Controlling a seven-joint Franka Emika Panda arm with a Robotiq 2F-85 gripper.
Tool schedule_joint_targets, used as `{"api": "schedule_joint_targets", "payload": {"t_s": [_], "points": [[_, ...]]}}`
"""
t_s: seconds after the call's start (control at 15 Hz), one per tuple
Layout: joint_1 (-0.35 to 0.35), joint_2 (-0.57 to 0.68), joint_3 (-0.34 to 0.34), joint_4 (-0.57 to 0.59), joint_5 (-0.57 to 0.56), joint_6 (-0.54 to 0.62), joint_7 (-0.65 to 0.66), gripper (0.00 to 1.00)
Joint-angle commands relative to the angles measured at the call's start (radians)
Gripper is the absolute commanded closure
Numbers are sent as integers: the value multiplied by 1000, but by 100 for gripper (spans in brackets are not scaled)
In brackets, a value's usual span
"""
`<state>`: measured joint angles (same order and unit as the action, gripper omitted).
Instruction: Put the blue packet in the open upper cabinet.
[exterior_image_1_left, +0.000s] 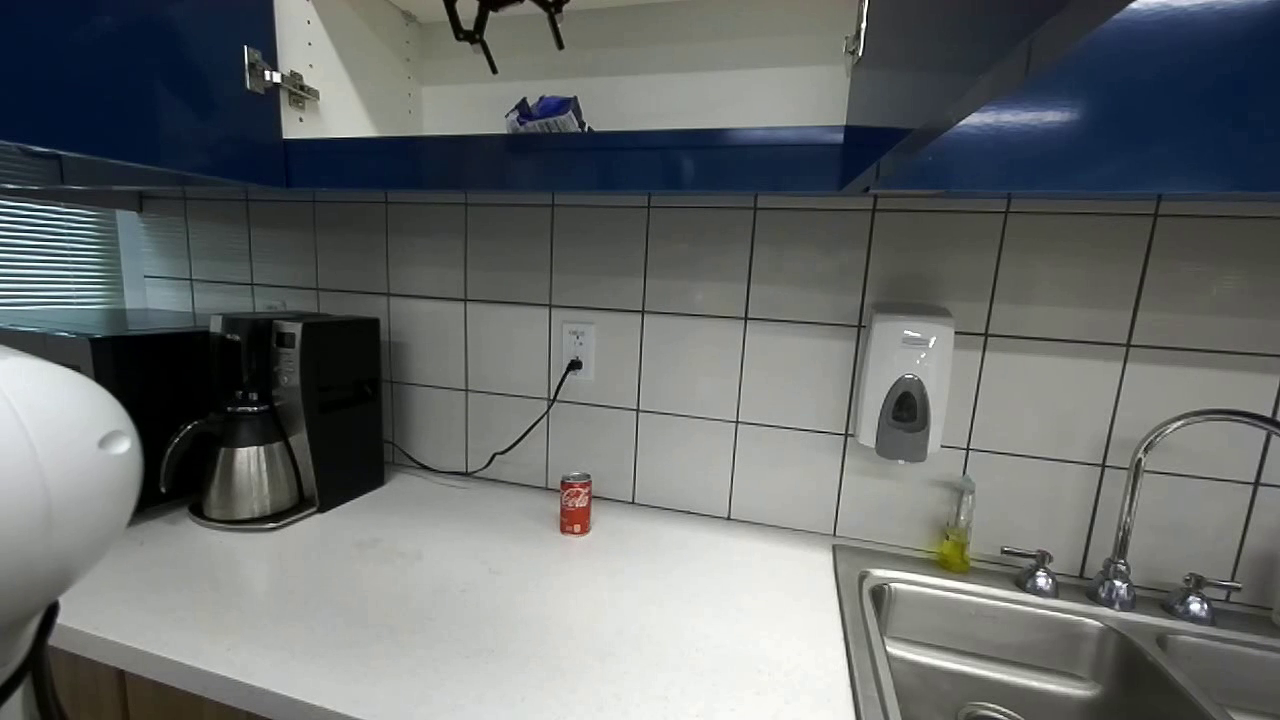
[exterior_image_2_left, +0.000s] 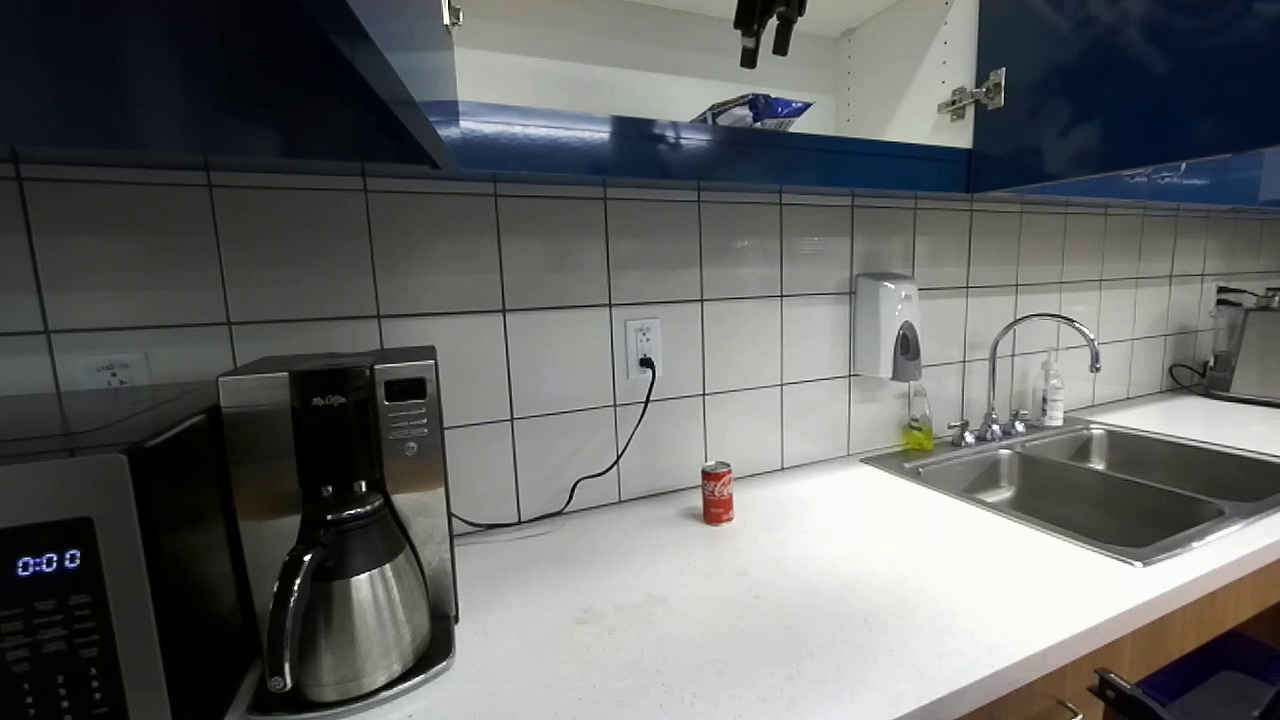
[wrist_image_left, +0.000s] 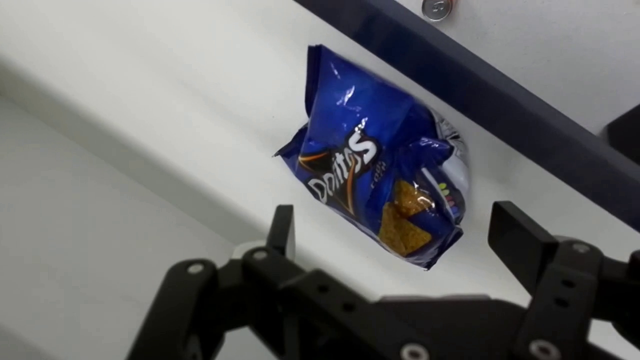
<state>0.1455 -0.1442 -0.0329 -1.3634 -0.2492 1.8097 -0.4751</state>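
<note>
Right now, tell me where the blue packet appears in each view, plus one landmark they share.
In an exterior view: blue packet, high up, slightly left of centre.
In an exterior view: blue packet, high up, slightly right of centre.
Wrist view: blue packet, near the middle.
Shared landmark: cabinet's dark blue front edge, visible in all three.

Here I see a wall (exterior_image_1_left: 692, 365) of pale tiles (exterior_image_2_left: 742, 342) with dark lines between them. Along it runs a white counter (exterior_image_2_left: 800, 600), with wood (exterior_image_1_left: 92, 688) below its edge and a steel sink (exterior_image_1_left: 1000, 640) set into it. Pale light shows through a blind (exterior_image_1_left: 55, 255), and the counter looks quite bright.
</note>
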Motion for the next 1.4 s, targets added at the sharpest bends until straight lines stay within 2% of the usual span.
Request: {"api": "schedule_joint_targets", "payload": {"t_s": [0.0,0.27,0.33,0.47,1.33], "points": [[13,-92,19,-90,-6,-51,21,0],[22,-166,32,-164,4,-103,51,0],[-7,-181,56,-178,19,-121,56,0],[-7,-219,60,-219,25,-145,76,0],[-7,-443,62,-527,136,-267,268,0]]}}
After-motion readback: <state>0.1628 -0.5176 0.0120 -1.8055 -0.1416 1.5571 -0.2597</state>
